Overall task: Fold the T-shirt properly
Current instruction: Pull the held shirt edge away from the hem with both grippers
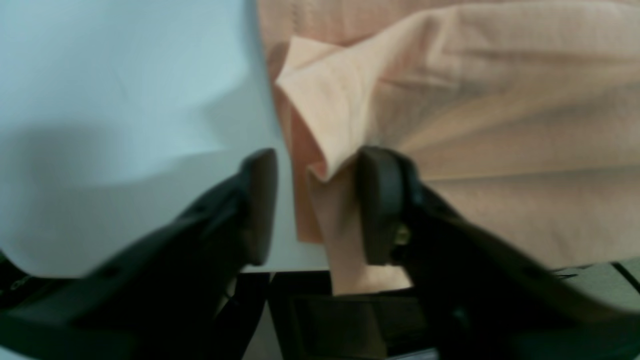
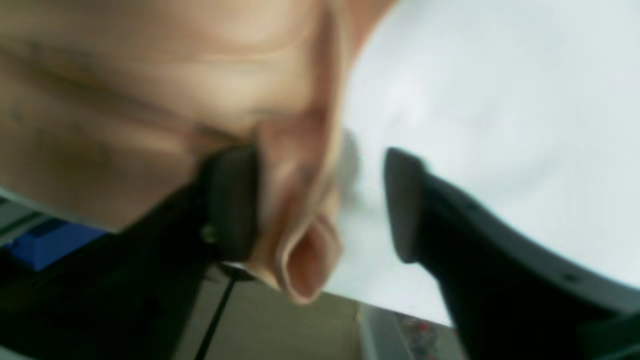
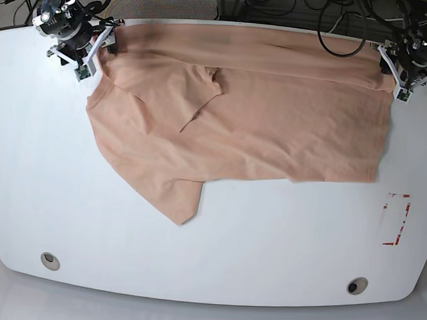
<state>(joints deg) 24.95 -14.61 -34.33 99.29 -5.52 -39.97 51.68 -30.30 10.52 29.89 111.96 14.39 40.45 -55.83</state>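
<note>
**Both claws parted at the far corners of the spread T-shirt**

The base view alone shows the whole T-shirt (image 3: pixel 243 112): it lies spread across the far half of the white table (image 3: pixel 210 251), one sleeve pointing toward the near edge, with a red-marked rectangle (image 3: pixel 396 219) on the bare table well apart from it.

The wrist views give what that view cannot. The left claw (image 1: pixel 315 205) stands with its jaws apart, a folded edge of cloth (image 1: pixel 325 150) between them, touching only one pad. The right claw (image 2: pixel 320 202) is likewise parted, a blurred roll of hem (image 2: pixel 305 260) lying against one finger, clear of the other. Neither claw clamps the fabric.
</note>
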